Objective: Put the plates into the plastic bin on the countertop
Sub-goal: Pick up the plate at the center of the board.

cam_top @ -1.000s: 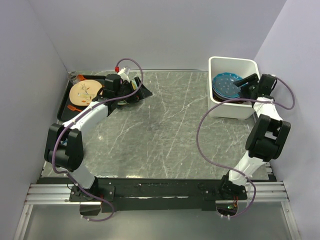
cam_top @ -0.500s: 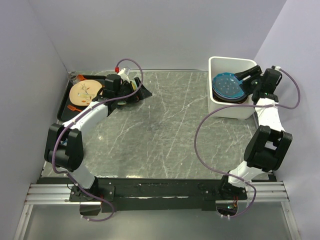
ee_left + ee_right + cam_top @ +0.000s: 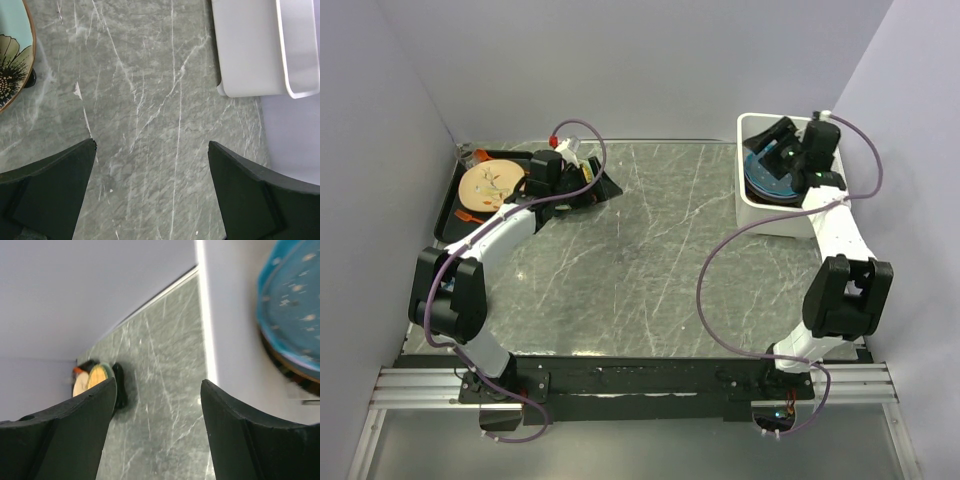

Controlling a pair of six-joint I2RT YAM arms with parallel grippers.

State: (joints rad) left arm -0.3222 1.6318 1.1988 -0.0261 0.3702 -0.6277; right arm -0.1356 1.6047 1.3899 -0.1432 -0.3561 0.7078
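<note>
My right gripper hangs open and empty over the white plastic bin at the back right of the countertop. A teal plate with white dots lies in the bin on top of darker plates. In the right wrist view my open gripper is left of that teal plate. A cream and orange plate lies at the back left. My left gripper is open and empty just right of it. In the left wrist view the open gripper is over bare countertop, with a flowered teal plate at the left edge.
A flat black tray holds the cream plate by the left wall. A purple cable with a red tip joins the left gripper. Walls close the left, back and right sides. The bin's outer wall shows in the left wrist view.
My right arm has swung from the bin's right side up and left, so its open gripper is now over the bin. The left arm has not moved.
</note>
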